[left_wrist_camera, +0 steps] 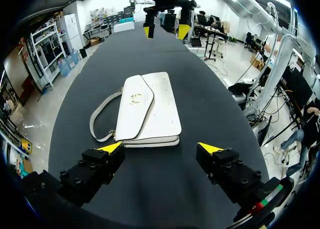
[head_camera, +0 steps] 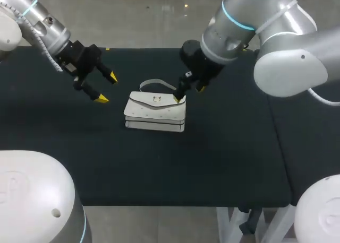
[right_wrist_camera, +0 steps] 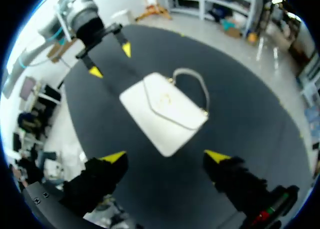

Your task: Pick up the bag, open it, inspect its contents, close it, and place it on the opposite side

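A dark cloth-covered table (head_camera: 159,168) stretches bare across its near half, and a white handbag (head_camera: 155,111) lies flat at about its middle, front face up. The flap is folded down over the front, and a small gold clasp (head_camera: 155,99) shows at the middle of it. The bag's long sides run left to right. Its pale strap (head_camera: 156,84) arcs out from the far edge and rests in a loop on the cloth just behind the bag. To the left of the bag and a little farther back, the left gripper (head_camera: 107,88) hangs above the table, clear of both cloth and bag. Its two yellow-tipped fingers are spread wide with nothing between them. Its wrist camera looks across the cloth at the bag's left end, which lies ahead of the parted fingers. Over the bag's far right corner hovers the right gripper (head_camera: 189,93), its fingers likewise spread wide and carrying nothing. In the head view one yellow tip overlaps the corner of the flap. The right wrist view, however, shows the whole bag lying ahead of the fingers and apart from them. The left arm (head_camera: 37,20) enters from the far left corner of the scene. The right arm (head_camera: 255,31) comes in from the far right, bending down over the table's far edge.
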Motion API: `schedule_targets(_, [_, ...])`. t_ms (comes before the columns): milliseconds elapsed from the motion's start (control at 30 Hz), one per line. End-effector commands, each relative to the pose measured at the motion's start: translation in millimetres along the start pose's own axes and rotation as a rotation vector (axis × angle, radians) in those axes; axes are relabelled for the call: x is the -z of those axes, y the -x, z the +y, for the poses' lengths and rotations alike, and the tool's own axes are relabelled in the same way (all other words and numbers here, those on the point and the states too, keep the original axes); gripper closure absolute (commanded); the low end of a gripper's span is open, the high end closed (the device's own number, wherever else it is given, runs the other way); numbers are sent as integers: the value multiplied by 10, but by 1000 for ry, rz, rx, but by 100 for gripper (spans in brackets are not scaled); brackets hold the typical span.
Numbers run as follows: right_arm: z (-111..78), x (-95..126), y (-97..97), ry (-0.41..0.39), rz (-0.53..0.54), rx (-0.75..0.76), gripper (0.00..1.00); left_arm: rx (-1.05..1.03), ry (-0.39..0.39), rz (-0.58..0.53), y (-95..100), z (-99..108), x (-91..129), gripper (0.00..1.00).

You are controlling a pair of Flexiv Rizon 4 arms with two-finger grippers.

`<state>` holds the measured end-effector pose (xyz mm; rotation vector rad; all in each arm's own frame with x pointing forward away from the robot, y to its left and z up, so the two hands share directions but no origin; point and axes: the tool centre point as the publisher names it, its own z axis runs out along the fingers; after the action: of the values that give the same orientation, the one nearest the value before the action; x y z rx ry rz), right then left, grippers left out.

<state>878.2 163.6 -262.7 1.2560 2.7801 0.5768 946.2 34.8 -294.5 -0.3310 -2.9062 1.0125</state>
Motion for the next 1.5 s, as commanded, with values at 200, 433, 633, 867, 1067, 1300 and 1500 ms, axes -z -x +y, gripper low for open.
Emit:
schedule_targets(200, [-14,12,-54,0,-89,11,0,-1,-3,-1,5,9,-7,0])
schedule_targets(433, [16,18,-136,12,-142,98,0,-1,-3,-1,5,9,-7,0])
schedule_targets(633, [-18,20,-393,71,-292,429,0,-187,-8,-81,-17,-56,-129,0])
schedule_targets(867, [-123,-126,-570,108,-416,603,0,-360,-70,-211,-118,-162,-183,0])
schedule_targets(1067, [-219,-274,-689,173,-539,722,0,-465,-50,-303,-190,-273,-225,0])
schedule_targets(1300, [-220,-329,-711,136,-572,763,0,-500,-14,-297,-201,-309,-239,0])
schedule_targets(1500, [-220,-329,-711,136,-572,763,0,-533,-14,-296,-198,-306,-292,0])
